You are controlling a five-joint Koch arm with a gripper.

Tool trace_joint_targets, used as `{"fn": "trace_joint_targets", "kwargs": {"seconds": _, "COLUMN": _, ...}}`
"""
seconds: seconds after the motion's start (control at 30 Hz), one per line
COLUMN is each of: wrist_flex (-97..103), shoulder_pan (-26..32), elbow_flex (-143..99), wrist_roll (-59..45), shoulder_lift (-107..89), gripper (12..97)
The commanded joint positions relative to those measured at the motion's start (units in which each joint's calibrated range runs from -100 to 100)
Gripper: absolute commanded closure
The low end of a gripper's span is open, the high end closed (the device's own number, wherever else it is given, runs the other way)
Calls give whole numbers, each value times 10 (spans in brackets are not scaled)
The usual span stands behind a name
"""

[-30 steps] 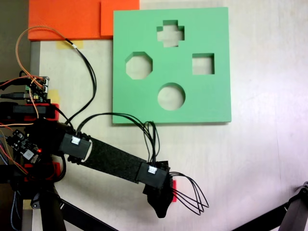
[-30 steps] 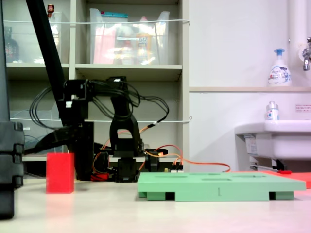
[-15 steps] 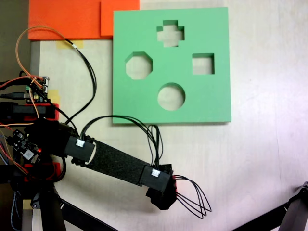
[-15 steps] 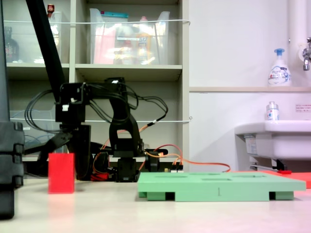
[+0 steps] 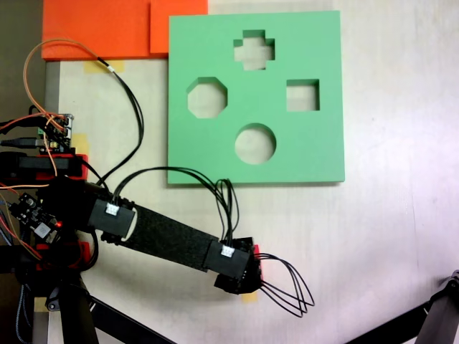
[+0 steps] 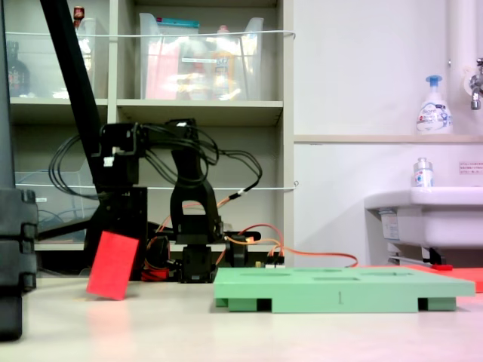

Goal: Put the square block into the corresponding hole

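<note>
Block: the square block [image 6: 112, 265] sits low at the left in a fixed view, tilted off level, one lower corner down near the bench [image 6: 226, 332]; from above just a red sliver [image 5: 258, 270] shows beside the arm's end.
Handling: judged from its plain smooth faces and crisp edges, it looks rigid, light and somewhat slippery; nothing suggests it is fragile; the best hold is likely across two opposite flat faces, near the middle, so it hangs square and does not twist.
Jaws: the gripper [image 6: 121, 245] stands right over the block with the dark wrist hiding the tips; I cannot tell whether the jaws clamp it or merely tip it; the tilt suggests contact.
Hole: the corresponding hole [image 5: 303, 95] is the square cutout at the right of the green foam board [image 5: 208, 154], well apart from the block; the round cutout [image 5: 255, 143] and the octagonal cutout [image 5: 207, 98] lie nearer the arm.
Fit: the cutout looks about block-sized, so the block must probably arrive level and aligned with its sides.
Surroundings: black cables [image 5: 287, 287] loop past the wrist.
</note>
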Motion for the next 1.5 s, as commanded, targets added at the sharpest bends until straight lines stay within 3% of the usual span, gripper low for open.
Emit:
{"fn": "trace_joint_targets", "kwargs": {"seconds": 0.0, "wrist_flex": -27, "shoulder_pan": -2, "elbow_flex": -6, "wrist_roll": -1, "shoulder_lift": -21, "gripper": 803}}
{"fn": "trace_joint_targets", "kwargs": {"seconds": 0.1, "wrist_flex": -42, "shoulder_pan": -2, "elbow_flex": -6, "wrist_roll": 1, "shoulder_lift": -45, "gripper": 849}}
{"fn": "trace_joint_targets", "kwargs": {"seconds": 0.47, "wrist_flex": -101, "shoulder_pan": 24, "elbow_flex": -5, "wrist_roll": 31, "shoulder_lift": -247, "gripper": 849}}
{"fn": "trace_joint_targets", "kwargs": {"seconds": 0.73, "wrist_flex": -101, "shoulder_pan": 112, "elbow_flex": 19, "wrist_roll": 155, "shoulder_lift": -332, "gripper": 845}}
{"fn": "trace_joint_targets", "kwargs": {"seconds": 1.1, "wrist_flex": -101, "shoulder_pan": 219, "elbow_flex": 376, "wrist_roll": 258, "shoulder_lift": -41, "gripper": 842}}
{"fn": "trace_joint_targets", "kwargs": {"seconds": 1.47, "wrist_flex": -53, "shoulder_pan": 265, "elbow_flex": 503, "wrist_roll": 292, "shoulder_lift": 147, "gripper": 841}}
